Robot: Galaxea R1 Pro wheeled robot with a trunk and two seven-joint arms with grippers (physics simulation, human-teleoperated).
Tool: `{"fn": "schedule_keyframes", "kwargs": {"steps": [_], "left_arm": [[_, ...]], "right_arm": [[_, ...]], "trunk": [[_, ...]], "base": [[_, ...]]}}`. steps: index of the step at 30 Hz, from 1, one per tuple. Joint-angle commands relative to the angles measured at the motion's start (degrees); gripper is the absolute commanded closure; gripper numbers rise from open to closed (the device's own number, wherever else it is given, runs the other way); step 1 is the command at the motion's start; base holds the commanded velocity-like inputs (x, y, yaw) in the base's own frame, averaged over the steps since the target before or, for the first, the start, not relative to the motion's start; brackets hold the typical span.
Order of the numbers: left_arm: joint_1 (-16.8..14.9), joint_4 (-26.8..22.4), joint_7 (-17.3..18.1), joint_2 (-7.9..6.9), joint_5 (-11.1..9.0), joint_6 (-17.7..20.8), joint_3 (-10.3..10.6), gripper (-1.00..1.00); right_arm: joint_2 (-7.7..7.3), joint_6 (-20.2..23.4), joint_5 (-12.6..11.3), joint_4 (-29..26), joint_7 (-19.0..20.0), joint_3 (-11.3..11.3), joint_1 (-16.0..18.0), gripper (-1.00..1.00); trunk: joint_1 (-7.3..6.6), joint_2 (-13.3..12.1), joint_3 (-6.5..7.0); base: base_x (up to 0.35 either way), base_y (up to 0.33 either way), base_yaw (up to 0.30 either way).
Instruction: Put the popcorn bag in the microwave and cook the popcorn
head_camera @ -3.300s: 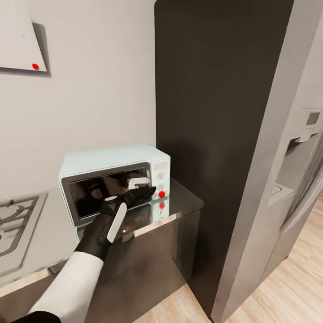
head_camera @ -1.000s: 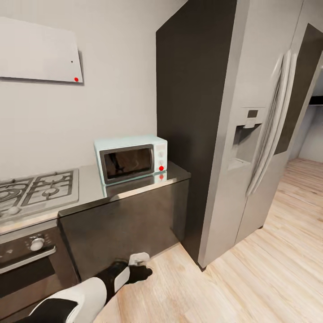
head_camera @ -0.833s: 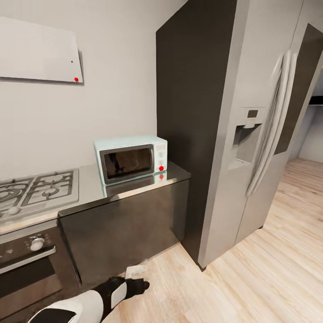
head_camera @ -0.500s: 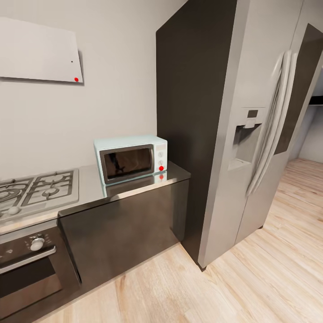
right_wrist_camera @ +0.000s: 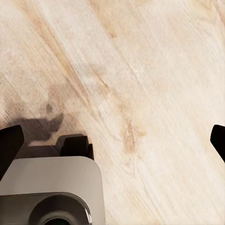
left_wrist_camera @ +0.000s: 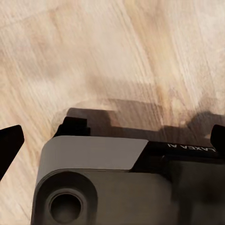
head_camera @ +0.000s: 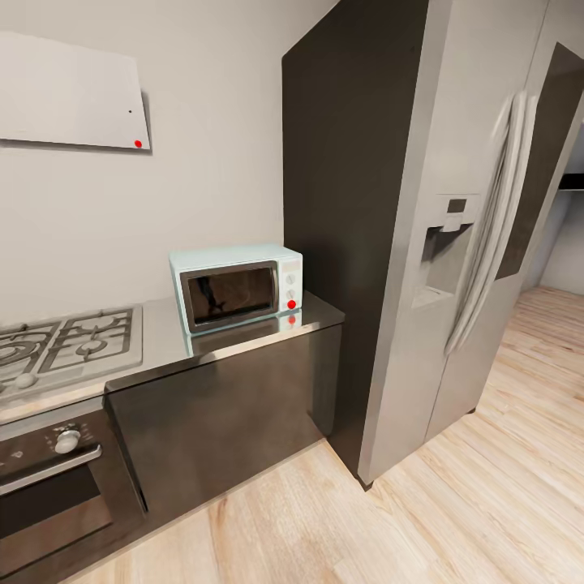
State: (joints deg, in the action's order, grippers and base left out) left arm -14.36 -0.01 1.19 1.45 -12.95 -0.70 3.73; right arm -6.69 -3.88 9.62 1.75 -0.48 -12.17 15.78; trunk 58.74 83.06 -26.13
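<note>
The pale blue microwave [head_camera: 235, 288] stands on the pale grey countertop [head_camera: 162, 334] against the wall. Its dark glass door is closed, and a red dot marks the lowest knob [head_camera: 291, 304]. The popcorn bag is out of view. My left gripper [left_wrist_camera: 114, 138] hangs open over the wooden floor, with one dark fingertip [left_wrist_camera: 9, 140] at each side of the picture and nothing between them. My right gripper [right_wrist_camera: 114, 139] is open as well above the floorboards, with its fingertips [right_wrist_camera: 9, 140] spread wide and empty.
A gas hob [head_camera: 73, 341] lies left of the microwave, above a black oven [head_camera: 49, 478]. A tall dark panel [head_camera: 349, 203] and a steel fridge [head_camera: 478, 243] rise to the right. Wooden floor [head_camera: 365, 519] stretches in front of the cabinets.
The view has pulled back from the microwave, where my left gripper was at the lowest knob. The left arm then sank and left the head view.
</note>
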Motion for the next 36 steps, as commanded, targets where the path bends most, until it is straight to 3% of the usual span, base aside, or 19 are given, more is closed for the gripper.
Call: {"fn": "schedule_keyframes", "kwargs": {"steps": [1,23,36], "left_arm": [[0.0,0.0,0.1,0.03,-0.5,-0.2,0.4,-1.00],[0.0,0.0,0.1,0.31,-0.6,-0.4,0.4,-1.00],[0.0,0.0,0.1,0.31,-0.6,-0.4,0.4,-1.00]], "right_arm": [[-0.05,-0.3,0.6,0.2,-0.1,-0.5,0.1,-1.00],[0.03,-0.3,0.5,0.2,-0.1,-0.5,-0.3,-1.00],[0.09,-0.4,0.5,0.2,-0.1,-0.5,-0.3,-1.00]], "trunk": [[0.00,0.0,-0.06],[0.00,0.0,-0.06],[0.00,0.0,-0.06]], "base": [[0.000,0.000,0.000],[0.196,0.000,0.001],[0.002,0.000,0.243]]}}
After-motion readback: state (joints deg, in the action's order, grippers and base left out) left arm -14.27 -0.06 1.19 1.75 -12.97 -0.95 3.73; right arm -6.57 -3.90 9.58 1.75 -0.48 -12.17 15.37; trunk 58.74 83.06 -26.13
